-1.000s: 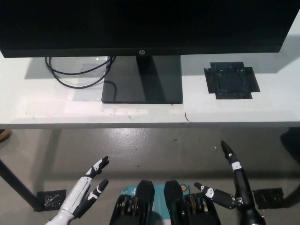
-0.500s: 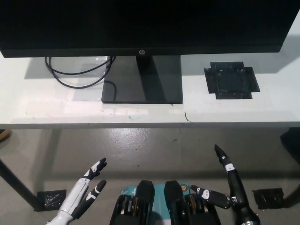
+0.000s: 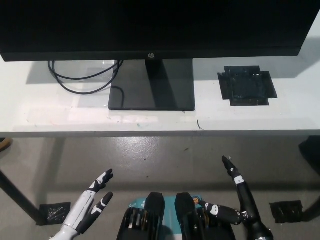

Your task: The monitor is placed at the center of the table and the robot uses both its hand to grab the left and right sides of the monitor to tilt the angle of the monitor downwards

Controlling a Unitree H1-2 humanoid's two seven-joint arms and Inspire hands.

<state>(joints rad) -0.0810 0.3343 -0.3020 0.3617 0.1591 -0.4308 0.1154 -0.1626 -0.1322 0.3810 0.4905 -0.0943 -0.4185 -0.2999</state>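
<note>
Monitor upright on stand, centre of white counter. White left hand and black right hand low before counter, fingers spread, holding nothing, well apart from monitor. Any grip should take both side edges evenly; whether screen is already tilted, cannot tell.

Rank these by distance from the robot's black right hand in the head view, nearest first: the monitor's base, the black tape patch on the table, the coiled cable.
From the right hand, low at the right:
1. Black tape patch, on the table's right side.
2. Monitor's base, at the table's centre.
3. Coiled cable, far left, beside the base.
</note>
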